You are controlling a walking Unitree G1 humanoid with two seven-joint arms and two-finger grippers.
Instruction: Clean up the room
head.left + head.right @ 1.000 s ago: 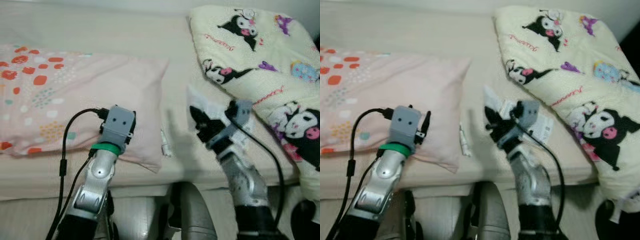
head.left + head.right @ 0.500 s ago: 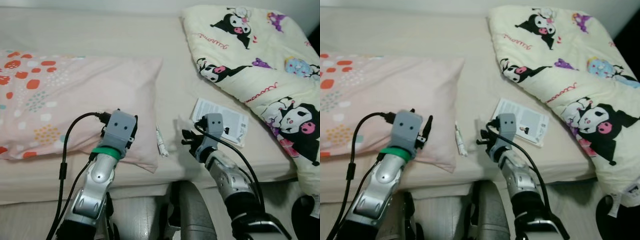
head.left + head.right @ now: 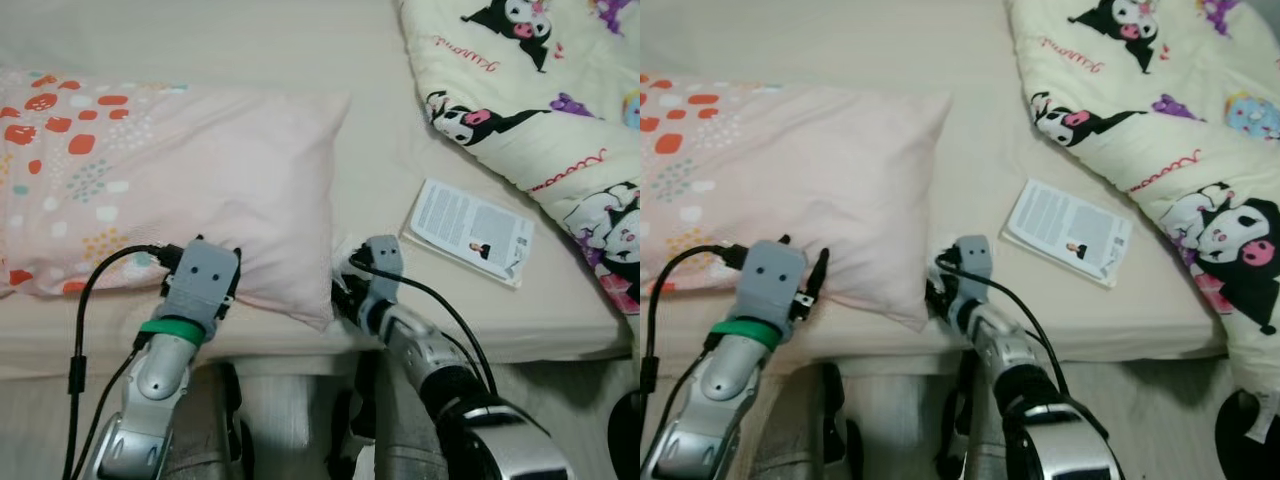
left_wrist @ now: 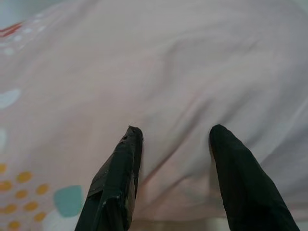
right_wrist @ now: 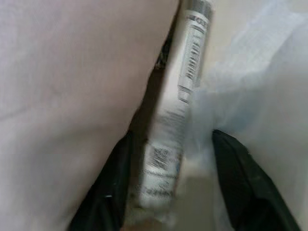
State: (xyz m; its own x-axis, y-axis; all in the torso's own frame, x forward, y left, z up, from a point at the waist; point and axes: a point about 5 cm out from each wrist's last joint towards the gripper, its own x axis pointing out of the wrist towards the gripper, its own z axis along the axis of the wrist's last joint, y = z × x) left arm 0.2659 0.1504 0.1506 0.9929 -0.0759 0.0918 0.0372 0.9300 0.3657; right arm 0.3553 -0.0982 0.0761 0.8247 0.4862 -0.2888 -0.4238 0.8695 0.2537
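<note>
A small white tube [image 5: 179, 103] lies on the bed beside the corner of the pink pillow [image 3: 200, 170]. My right gripper [image 5: 173, 137] is low at that corner, open, with one black finger on each side of the tube; from the head it shows at the bed's front edge [image 3: 345, 288]. A crumpled bit of clear white wrap [image 5: 252, 82] lies against the tube. My left gripper [image 4: 175, 129] is open, with its fingertips [image 4: 129, 144] resting on the pillow's front face. A paperback book [image 3: 470, 230] lies flat to the right.
A cream cartoon-print blanket [image 3: 540, 90] is heaped over the right of the bed. The beige sheet [image 3: 200, 40] stretches behind the pillow. The mattress's front edge [image 3: 560, 340] runs just before my arms, with pale floor below.
The camera has shifted. My right gripper has swung left from the book and dropped to the tube at the pillow's corner. The left gripper stays at the pillow.
</note>
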